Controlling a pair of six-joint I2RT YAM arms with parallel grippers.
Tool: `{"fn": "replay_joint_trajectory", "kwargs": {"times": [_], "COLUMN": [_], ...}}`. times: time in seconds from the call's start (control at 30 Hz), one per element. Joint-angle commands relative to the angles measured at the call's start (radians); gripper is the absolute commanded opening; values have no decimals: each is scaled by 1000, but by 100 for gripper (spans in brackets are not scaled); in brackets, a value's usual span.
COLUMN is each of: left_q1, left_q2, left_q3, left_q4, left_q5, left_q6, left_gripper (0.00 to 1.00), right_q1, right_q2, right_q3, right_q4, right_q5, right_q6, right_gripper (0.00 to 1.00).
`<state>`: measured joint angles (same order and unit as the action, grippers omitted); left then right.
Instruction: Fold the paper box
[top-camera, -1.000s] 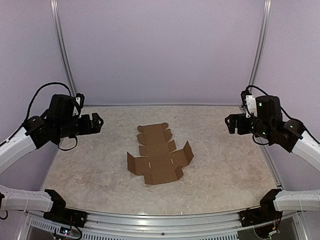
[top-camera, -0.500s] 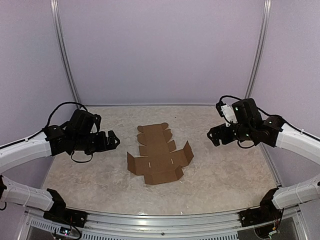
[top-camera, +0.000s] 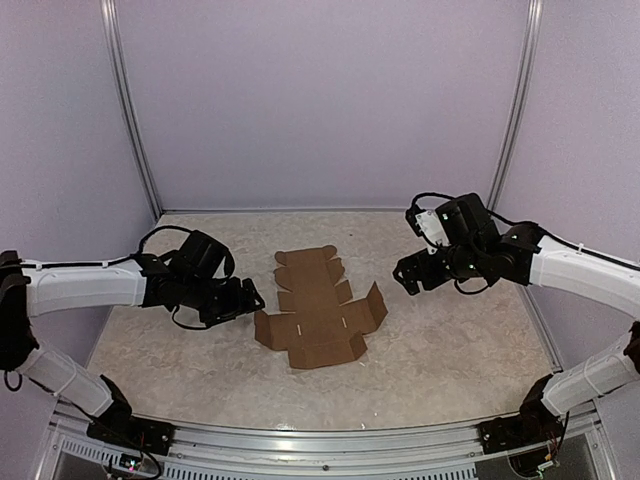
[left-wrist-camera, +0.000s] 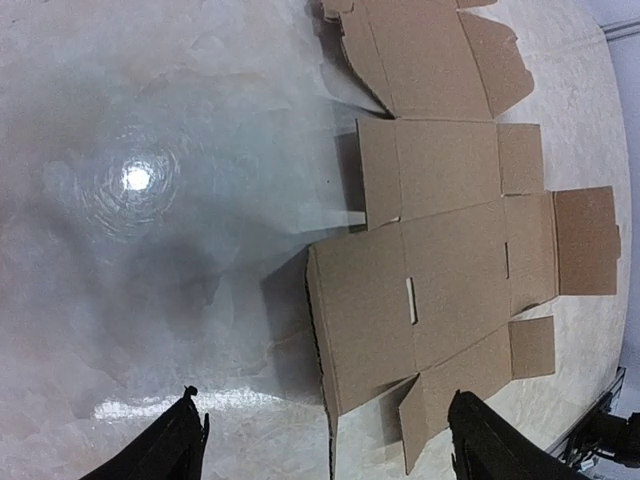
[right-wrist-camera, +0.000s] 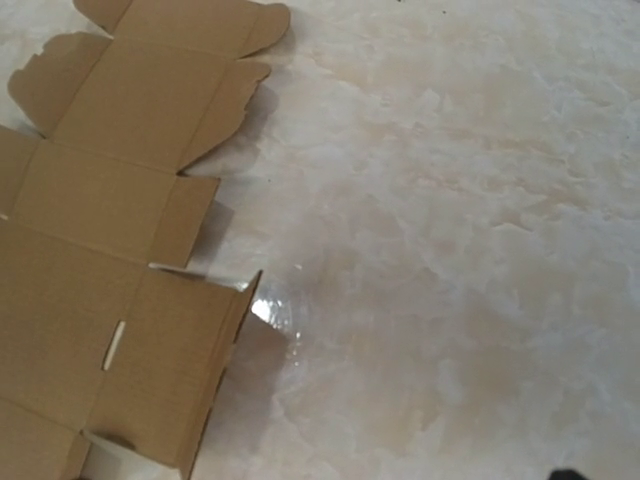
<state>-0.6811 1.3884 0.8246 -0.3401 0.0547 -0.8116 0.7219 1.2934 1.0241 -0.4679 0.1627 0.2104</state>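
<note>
The paper box (top-camera: 318, 308) is a flat brown die-cut cardboard sheet in the middle of the table, with its rounded tabs at the far end and its left and right side flaps tilted up. My left gripper (top-camera: 250, 298) is open and empty, low over the table just left of the sheet's left flap. In the left wrist view the sheet (left-wrist-camera: 450, 280) fills the right half, and the raised flap edge lies between my two spread fingertips (left-wrist-camera: 170, 450). My right gripper (top-camera: 405, 275) is open and empty, right of the right flap. The right wrist view shows the sheet (right-wrist-camera: 110, 300) at the left.
The tabletop (top-camera: 450, 340) is pale and marbled, with glare spots. Purple walls with metal corner posts (top-camera: 130, 110) close in the back and sides. A metal rail (top-camera: 320, 445) runs along the near edge by the arm bases.
Both arms have swung inward and down from the table's sides toward the cardboard sheet. The sheet has not moved.
</note>
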Motion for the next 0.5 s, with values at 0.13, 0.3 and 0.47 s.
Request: {"fn": "replay_joint_trajectory", "kwargs": {"times": [0.13,0.3,0.47], "left_q1": [-15,-31,-40], "left_q2": [124,165,191], "left_q3": [35,53,58], "left_q4": [50,51,47], "left_q5": [90,108,112], "left_q6": [-40,-39,-33], "left_gripper": [73,60,37], "right_q1": [11,11,11], "right_q2": [-53,-66,-78], "right_q3": [-30,-47,-57], "right_q4": [-6,-9,-7], "right_q5": [29,38,41], "right_q6": [29,33,39], "right_gripper": [96,96,96]}}
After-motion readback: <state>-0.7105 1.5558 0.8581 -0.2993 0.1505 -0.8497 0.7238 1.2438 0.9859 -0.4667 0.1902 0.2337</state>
